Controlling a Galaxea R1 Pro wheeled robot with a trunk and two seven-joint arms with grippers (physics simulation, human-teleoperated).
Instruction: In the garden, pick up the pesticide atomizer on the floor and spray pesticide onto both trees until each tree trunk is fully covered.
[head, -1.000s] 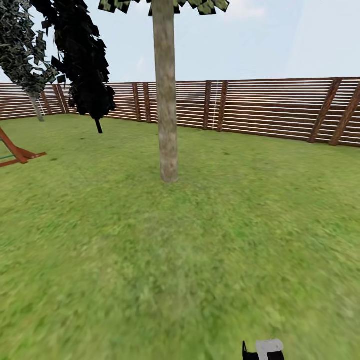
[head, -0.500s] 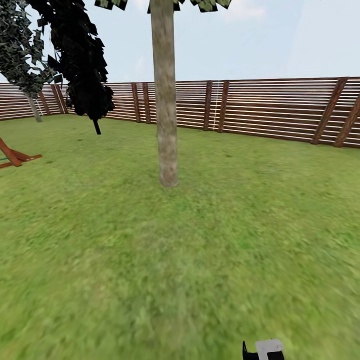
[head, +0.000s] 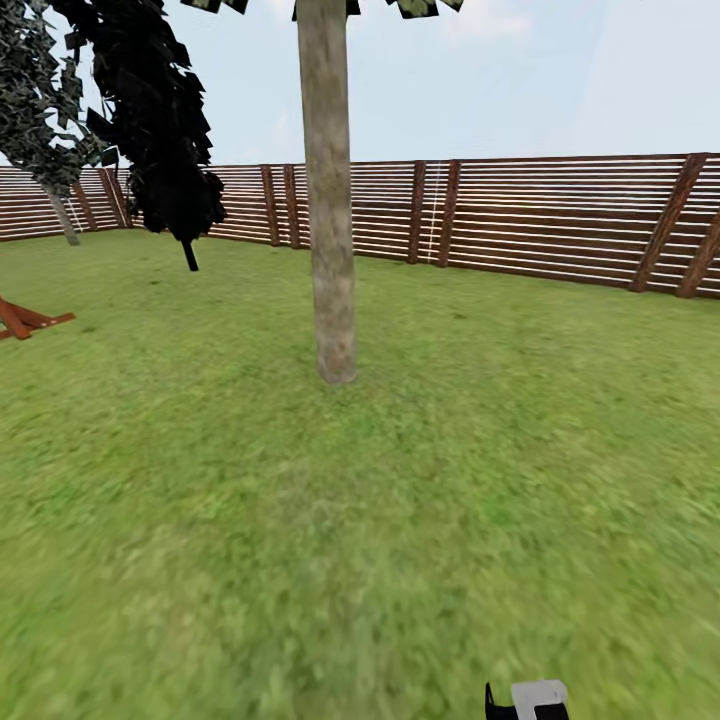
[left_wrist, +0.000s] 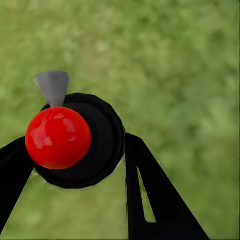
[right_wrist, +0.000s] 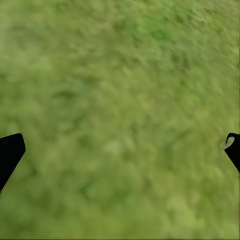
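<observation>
- One lawn (head: 500, 480) fills most of what we see, with a slatted fence (head: 560, 215) at its far edge.
- Ahead stands a tree trunk (head: 330, 200), well apart from us; we judge this the approach step, before any spraying.
- Our left gripper (left_wrist: 75, 150) grips the sprayer (left_wrist: 75, 137), its red ball on top, over the grass.
- Our right gripper (right_wrist: 120, 150) hangs with jaws wide and nothing between.
- Next, we need to get near and aim the nozzle at the bark.
</observation>
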